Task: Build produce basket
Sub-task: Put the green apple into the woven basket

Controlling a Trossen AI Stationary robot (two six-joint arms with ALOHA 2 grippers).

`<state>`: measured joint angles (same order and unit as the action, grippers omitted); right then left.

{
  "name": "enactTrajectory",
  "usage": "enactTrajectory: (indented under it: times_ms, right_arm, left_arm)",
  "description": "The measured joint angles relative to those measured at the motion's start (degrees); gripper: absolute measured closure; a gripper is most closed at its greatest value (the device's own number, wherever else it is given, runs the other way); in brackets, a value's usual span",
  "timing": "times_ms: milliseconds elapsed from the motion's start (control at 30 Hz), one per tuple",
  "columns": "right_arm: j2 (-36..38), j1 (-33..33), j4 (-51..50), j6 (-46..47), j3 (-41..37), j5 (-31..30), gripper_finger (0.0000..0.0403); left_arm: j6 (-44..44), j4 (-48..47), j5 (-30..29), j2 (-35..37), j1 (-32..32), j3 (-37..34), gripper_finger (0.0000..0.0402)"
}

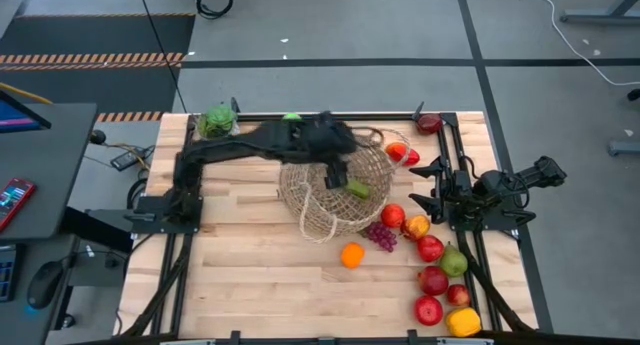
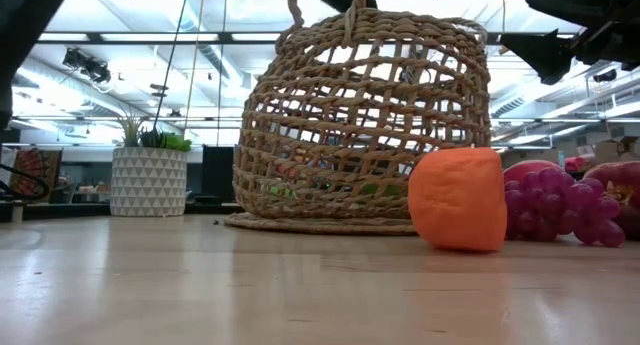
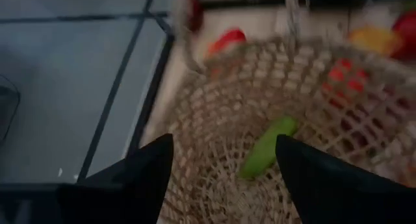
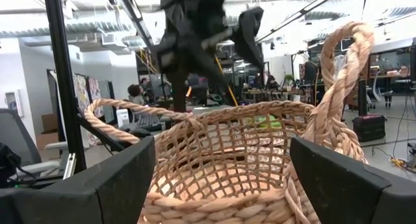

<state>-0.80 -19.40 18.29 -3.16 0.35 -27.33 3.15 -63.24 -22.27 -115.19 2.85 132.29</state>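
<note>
The woven basket [image 1: 335,200] stands on its base mid-table, its loop handles up [image 4: 338,74]. A green cucumber [image 3: 266,147] lies inside on the basket's floor [image 1: 357,189]. My left gripper [image 1: 338,173] hangs open above the basket's mouth, fingers apart with nothing between them [image 3: 224,143]. My right gripper [image 1: 428,185] waits open at the table's right, pointing at the basket's side [image 4: 222,146]. Loose produce lies on the table right of the basket: an orange [image 1: 352,254], purple grapes [image 1: 381,235], red apples [image 1: 430,248] and a pear [image 1: 454,260].
A red pepper [image 1: 402,152] lies just beyond the basket's far right side. A yellow pepper [image 1: 463,321] sits near the front right corner. A white pot with a green plant [image 1: 217,120] stands at the far left. Bare wood lies left and in front of the basket.
</note>
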Motion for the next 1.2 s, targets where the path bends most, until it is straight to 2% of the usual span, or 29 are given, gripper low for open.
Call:
enactTrajectory:
  times_ms: [167, 300, 433, 567, 733, 833, 1033, 1200]
  right_arm:
    - [0.00, 0.00, 0.06, 0.00, 0.01, -0.02, 0.0043]
    - [0.00, 0.01, 0.07, 0.00, 0.01, -0.01, 0.0043]
    - [0.00, 0.00, 0.04, -0.02, 0.01, 0.00, 0.0043]
    - [0.00, 0.00, 0.04, 0.00, -0.01, -0.02, 0.0043]
    - [0.02, 0.02, 0.08, -0.02, 0.01, -0.02, 0.0043]
    - [0.02, 0.02, 0.11, 0.00, 0.01, -0.02, 0.0043]
    - [0.00, 0.01, 0.04, 0.00, 0.00, -0.01, 0.0043]
    - [0.00, 0.01, 0.04, 0.00, 0.01, -0.02, 0.0043]
  left_arm:
    - [-1.09, -0.95, 0.00, 5.26, 1.31, 0.00, 0.0140]
    - [-1.89, -1.49, 1.17, 8.89, 4.99, -0.02, 0.0155]
    - [-1.55, -3.09, 5.44, 11.34, 11.06, -0.02, 0.0170]
    - [-0.96, -3.36, 12.78, 12.11, 18.35, -1.75, 0.0185]
    - [-0.53, -3.24, 23.67, 12.09, 26.57, -9.54, 0.0195]
    - [-0.07, 0.96, 28.45, 12.12, 30.32, -16.92, 0.0195]
    - [1.52, 8.25, 29.86, 11.97, 35.84, -30.87, 0.0168]
    - [2.43, 15.89, 30.79, 11.95, 39.33, -38.20, 0.0109]
